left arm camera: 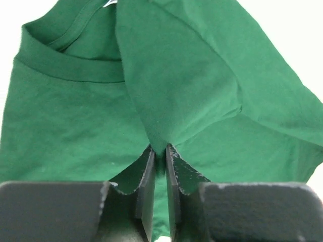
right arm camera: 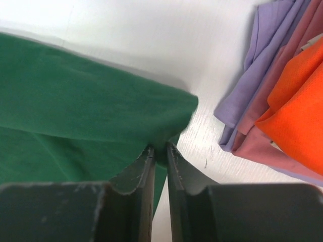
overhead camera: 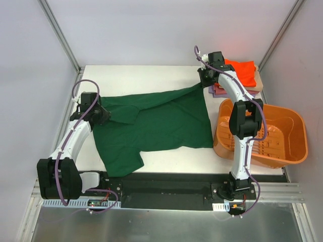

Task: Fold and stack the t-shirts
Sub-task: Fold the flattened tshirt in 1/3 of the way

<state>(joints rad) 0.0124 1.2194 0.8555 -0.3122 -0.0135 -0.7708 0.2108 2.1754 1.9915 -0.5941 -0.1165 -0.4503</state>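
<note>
Top view: the dark green t-shirt [overhead camera: 161, 126] lies spread across the middle of the white table [overhead camera: 141, 75], neck end to the left and hem end to the right. One short sleeve [overhead camera: 123, 161] points toward the near edge. The cloth is mostly flat with light wrinkles. Its far-right corner is drawn out to a point toward the back of the table.

Left gripper [left arm camera: 159, 151]: the jaws are closed almost together on a pinch of green cloth at the shirt's left end, near the ribbed collar [left arm camera: 65, 63]. In the left wrist view a fold of cloth narrows down into the fingertips and lies over the right side of the neck opening.

Right gripper [right arm camera: 160, 150]: the jaws are closed on the far-right corner of the same shirt. A thin edge of cloth is clamped between the fingers, and the rest fans away to the left in the right wrist view.

Folded stack, far right corner of the table, just right of the right gripper:
- bright orange shirt [right arm camera: 298, 111] on top
- dusty tan-pink shirt [right arm camera: 267, 146] beneath it
- lavender shirt [right arm camera: 262, 60] lowest, its edge sticking out toward the gripper

The stack is not touching the green shirt; a strip of bare table shows between them.

The orange plastic basket [overhead camera: 282, 136] sits at the right side of the table, nearer than the stack. The right arm crosses in front of its left rim
</note>
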